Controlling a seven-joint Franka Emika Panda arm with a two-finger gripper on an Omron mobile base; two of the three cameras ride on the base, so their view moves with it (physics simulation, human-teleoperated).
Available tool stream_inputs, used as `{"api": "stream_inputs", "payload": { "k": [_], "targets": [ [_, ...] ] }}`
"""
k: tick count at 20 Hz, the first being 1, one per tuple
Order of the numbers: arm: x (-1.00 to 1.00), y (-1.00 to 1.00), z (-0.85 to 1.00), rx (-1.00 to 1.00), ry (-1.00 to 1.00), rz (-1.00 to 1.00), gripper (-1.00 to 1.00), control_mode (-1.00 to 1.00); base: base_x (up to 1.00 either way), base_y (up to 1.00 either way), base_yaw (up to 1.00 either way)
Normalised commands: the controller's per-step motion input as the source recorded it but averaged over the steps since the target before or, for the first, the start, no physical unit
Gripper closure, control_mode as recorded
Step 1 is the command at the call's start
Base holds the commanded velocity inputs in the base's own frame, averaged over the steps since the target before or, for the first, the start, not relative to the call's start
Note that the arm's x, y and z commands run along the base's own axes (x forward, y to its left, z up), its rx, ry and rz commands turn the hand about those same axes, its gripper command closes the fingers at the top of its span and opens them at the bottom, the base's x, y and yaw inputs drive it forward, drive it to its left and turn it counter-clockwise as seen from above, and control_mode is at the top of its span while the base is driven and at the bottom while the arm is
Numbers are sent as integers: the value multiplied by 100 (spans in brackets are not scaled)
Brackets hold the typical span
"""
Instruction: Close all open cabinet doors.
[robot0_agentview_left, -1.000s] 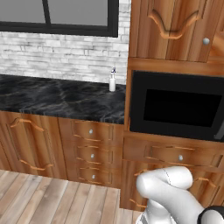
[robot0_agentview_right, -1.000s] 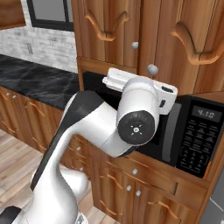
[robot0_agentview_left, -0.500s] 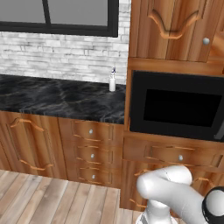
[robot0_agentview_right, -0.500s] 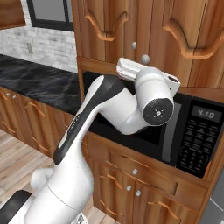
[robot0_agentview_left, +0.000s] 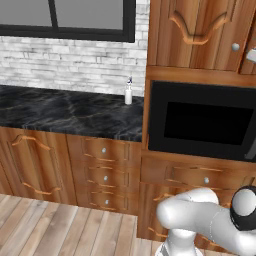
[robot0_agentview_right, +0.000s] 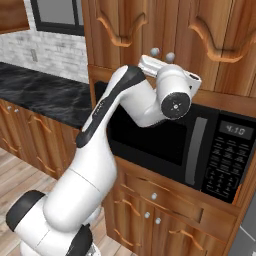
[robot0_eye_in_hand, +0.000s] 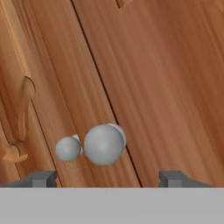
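**Hand at the upper cabinet knobs, jaws wide, nothing held**

The gripper is raised to the upper cabinet doors above the black microwave, and its two dark fingertips stand far apart with nothing between them. In the hand view two round silver knobs sit just ahead of the tips, one on each side of the seam where the two door panels meet; the nearer, larger-looking knob lies closer to the middle of the gap. In the right base view the same pair of knobs shows just above the white wrist. From these angles I cannot tell whether either door stands slightly ajar; both look close to flush.

Risks, as I judge them:

- The knobs are side by side and nearly touching in the hand view, so closing the jaws could catch both, or the wrong one, and tug a shut door open.
- A push that lands on a rounded knob instead of the flat panel could slip sideways and leave the door short of closed.
- The elbow hangs in front of the microwave; a wide swing away could knock it.
- The lower cabinet doors under the dark marble counter look shut.
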Motion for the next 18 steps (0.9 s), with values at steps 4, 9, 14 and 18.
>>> {"api": "stream_inputs", "payload": {
  "k": [4, 9, 14, 18],
  "targets": [
    [100, -16, 0, 2, 0, 0, -100, -100, 0, 0, 0],
    [100, -19, -1, 3, 0, 0, -100, -100, 0, 0, 0],
    [100, -7, -3, 0, 1, 0, -100, -100, 0, 0, 0],
    [58, 13, -1, 0, 1, -6, -100, -100, 0, 0, 0]
  ]
}}
